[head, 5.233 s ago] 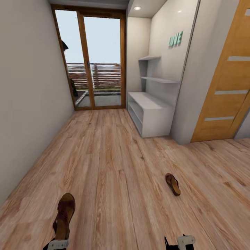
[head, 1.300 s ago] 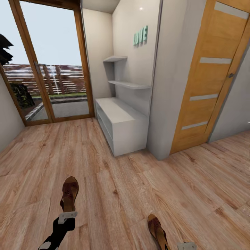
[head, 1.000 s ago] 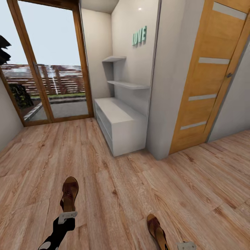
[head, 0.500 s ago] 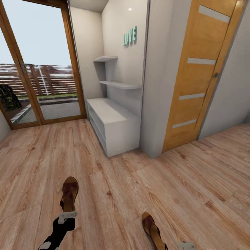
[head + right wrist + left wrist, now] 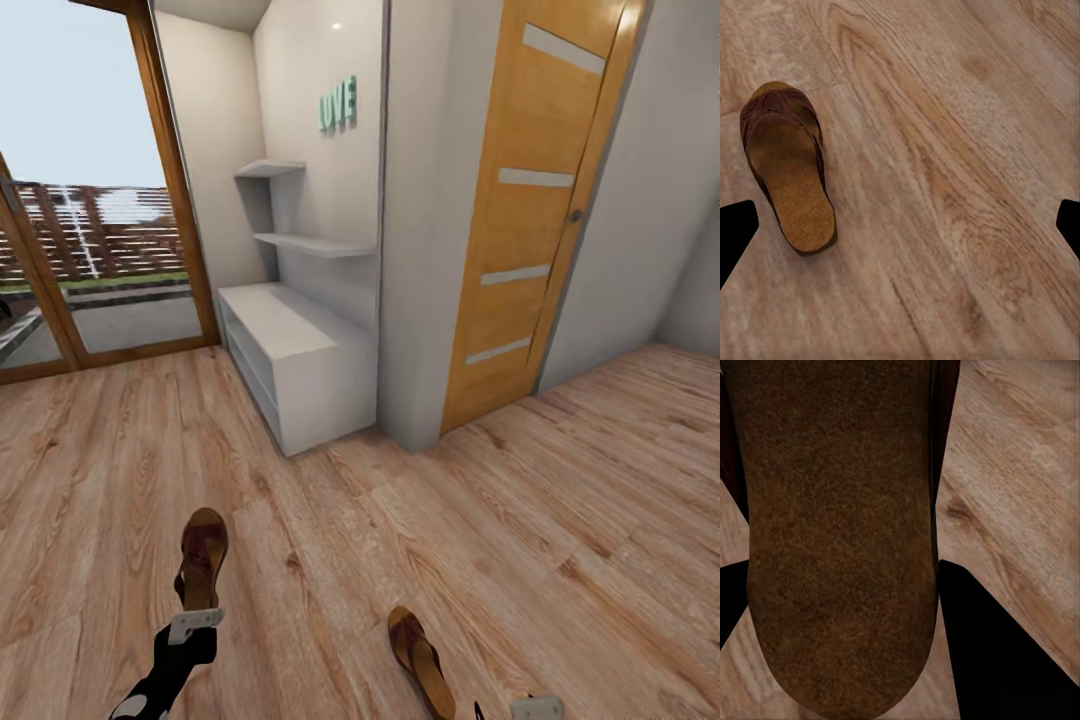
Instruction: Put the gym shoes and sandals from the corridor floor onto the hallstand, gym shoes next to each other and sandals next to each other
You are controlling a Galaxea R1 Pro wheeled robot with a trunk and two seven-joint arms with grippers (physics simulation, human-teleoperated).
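Sandal (image 5: 789,177) lies off-centre beside wide-spread right gripper (image 5: 900,225), long axis diagonal; left gripper (image 5: 190,628) pinches other sandal (image 5: 200,553).

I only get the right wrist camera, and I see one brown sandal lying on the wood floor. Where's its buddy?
Observer: The other sandal is in the left gripper, pinched between its fingers, sticking out forward above the floor.
Operator: Cool! Where's the shoe rack?
Observer: The shoe rack stands ahead in the head view, against the wall between the glass door and the wooden door.
Operator: Is my sandal close to the held one?
Observer: Your floor sandal lies apart from it, off to its right, close in front of the robot.
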